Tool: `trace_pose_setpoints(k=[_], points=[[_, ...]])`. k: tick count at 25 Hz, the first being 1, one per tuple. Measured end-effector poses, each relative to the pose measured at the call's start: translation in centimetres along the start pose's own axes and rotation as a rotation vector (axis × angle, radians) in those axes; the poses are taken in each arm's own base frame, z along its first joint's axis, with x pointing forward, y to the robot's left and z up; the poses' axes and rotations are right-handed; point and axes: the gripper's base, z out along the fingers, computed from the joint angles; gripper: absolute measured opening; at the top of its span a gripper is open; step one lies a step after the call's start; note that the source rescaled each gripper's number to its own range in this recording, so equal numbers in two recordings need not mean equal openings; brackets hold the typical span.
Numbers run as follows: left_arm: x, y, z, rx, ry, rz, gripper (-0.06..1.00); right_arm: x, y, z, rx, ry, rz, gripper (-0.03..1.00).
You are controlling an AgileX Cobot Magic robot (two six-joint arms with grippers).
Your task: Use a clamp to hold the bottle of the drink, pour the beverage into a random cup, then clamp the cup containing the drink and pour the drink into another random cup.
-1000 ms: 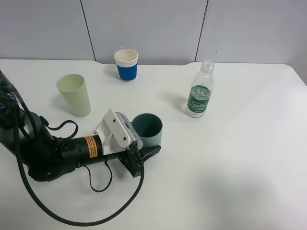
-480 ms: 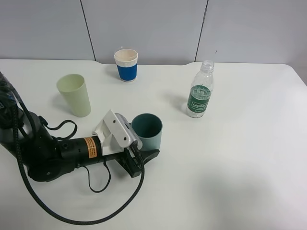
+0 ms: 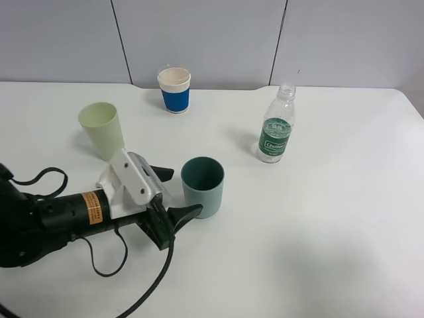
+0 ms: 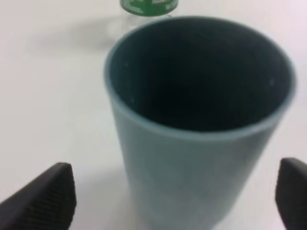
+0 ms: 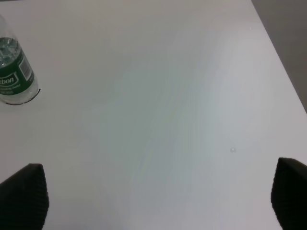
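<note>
A: Why do our left clamp (image 3: 173, 195) jaws stand spread, clear of the teal cup (image 3: 203, 186)?

B: We judge it's free to stand mid-table. The bottle (image 3: 276, 133) waits toward the back, a little right of the middle; our right clamp (image 5: 158, 199) gapes, holding nothing.

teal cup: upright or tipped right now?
Upright. The teal cup stands on its base on the table, mouth up, untouched between the open left tool fingers.

Teal cup (image 3: 203, 187) before open tool (image 3: 173, 193)
</note>
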Motion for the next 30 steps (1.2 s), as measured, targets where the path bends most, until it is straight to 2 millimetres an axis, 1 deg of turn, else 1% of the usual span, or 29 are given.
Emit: trace_pose_setpoints(k=[5, 6, 7, 9, 11, 12, 13, 14, 19, 24, 30], points=[[-0.7, -0.2, -3.1, -0.052, -0.024, -0.004, 0.47, 0.0, 0.0, 0.0, 0.0, 0.0, 0.0, 0.98], [-0.8, -0.3, -3.6, -0.065, -0.027, -0.008, 0.5, 0.0, 0.0, 0.0, 0.0, 0.0, 0.0, 0.98], [-1.0, -0.2, -4.1, -0.079, -0.035, -0.012, 0.55, 0.0, 0.0, 0.0, 0.0, 0.0, 0.0, 0.98], [-1.3, -0.1, -5.1, -0.119, -0.057, -0.023, 0.74, 0.0, 0.0, 0.0, 0.0, 0.0, 0.0, 0.98], [-1.6, 0.2, -5.8, -0.166, -0.078, -0.038, 0.89, 0.0, 0.0, 0.0, 0.0, 0.0, 0.0, 0.98], [-1.9, 0.4, -6.1, -0.193, -0.096, -0.046, 0.93, 0.0, 0.0, 0.0, 0.0, 0.0, 0.0, 0.98], [-2.2, 0.6, -6.5, -0.218, -0.114, -0.053, 0.95, 0.0, 0.0, 0.0, 0.0, 0.0, 0.0, 0.98], [-2.4, 0.7, -6.7, -0.237, -0.13, -0.059, 0.97, 0.0, 0.0, 0.0, 0.0, 0.0, 0.0, 0.98], [-4.0, 1.2, -7.8, -0.31, -0.235, -0.081, 0.97, 0.0, 0.0, 0.0, 0.0, 0.0, 0.0, 0.98], [-5.3, 1.2, -8.7, -0.316, -0.321, -0.075, 0.97, 0.0, 0.0, 0.0, 0.0, 0.0, 0.0, 0.98], [-7.1, 1.1, -10.3, -0.332, -0.45, -0.073, 0.97, 0.0, 0.0, 0.0, 0.0, 0.0, 0.0, 0.98]])
